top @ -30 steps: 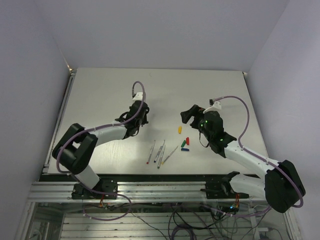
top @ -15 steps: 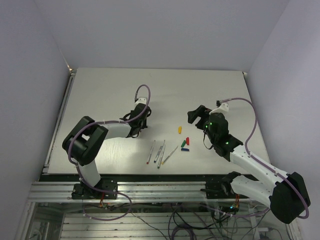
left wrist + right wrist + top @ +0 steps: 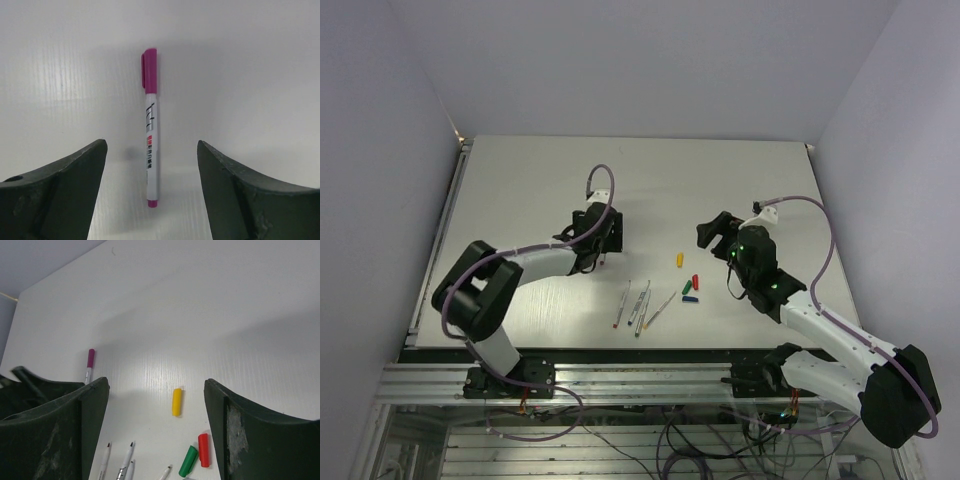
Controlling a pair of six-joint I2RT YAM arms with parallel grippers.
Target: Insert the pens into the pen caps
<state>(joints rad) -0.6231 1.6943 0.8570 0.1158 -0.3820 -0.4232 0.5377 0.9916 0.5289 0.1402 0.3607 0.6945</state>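
A white pen with a magenta cap (image 3: 151, 130) lies flat on the table between the fingers of my left gripper (image 3: 151, 144), which is open and apart from it. My right gripper (image 3: 156, 384) is open and empty, hovering above the loose caps. Below it lie a yellow cap (image 3: 176, 401), a red cap (image 3: 203, 450) and a green cap (image 3: 188, 460). Several uncapped pens (image 3: 638, 305) lie side by side near the front edge, with their tips (image 3: 126, 460) showing in the right wrist view. A blue cap (image 3: 689, 298) sits beside the green one.
The left arm (image 3: 520, 262) stretches across the table's left half. The right arm (image 3: 810, 315) comes in from the front right. Grey walls stand close on both sides. The table's front edge (image 3: 620, 347) runs just below the pens.
My left gripper has opened and let go of the magenta-capped pen, which now lies on the table. The right gripper has shifted slightly right and its jaws have narrowed a little.
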